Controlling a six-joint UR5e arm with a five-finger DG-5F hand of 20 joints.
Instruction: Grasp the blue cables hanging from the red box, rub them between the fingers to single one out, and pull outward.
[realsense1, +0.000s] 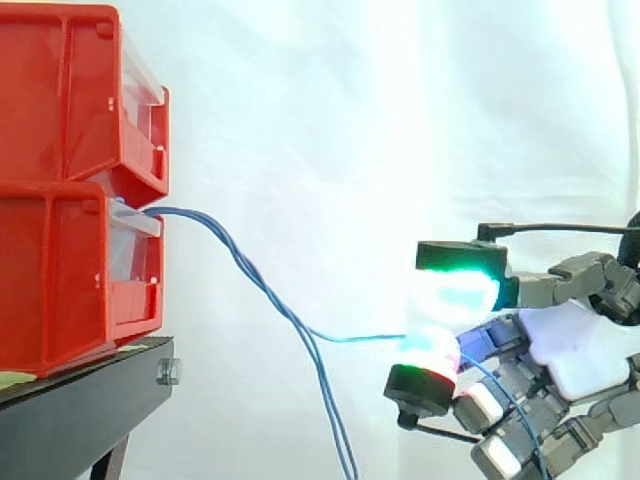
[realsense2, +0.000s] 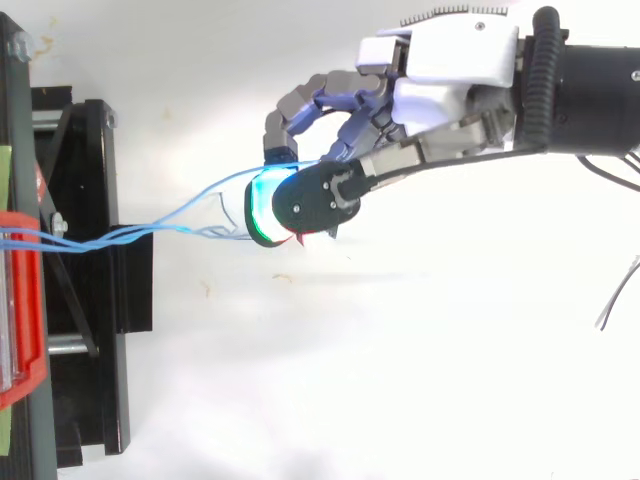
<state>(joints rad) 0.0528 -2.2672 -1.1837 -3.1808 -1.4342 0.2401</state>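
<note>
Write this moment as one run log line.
robot hand shut on one blue cable | other blue cables hang down | cables leave lower red bin

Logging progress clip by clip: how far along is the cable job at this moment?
Done: the hand pinches one blue cable between its fingers, split off from the other blue cables hanging from the lower red bin. In hand: the outward pull, with that strand running near level to the fingers. Left: drawing it further out of the bin.
</note>
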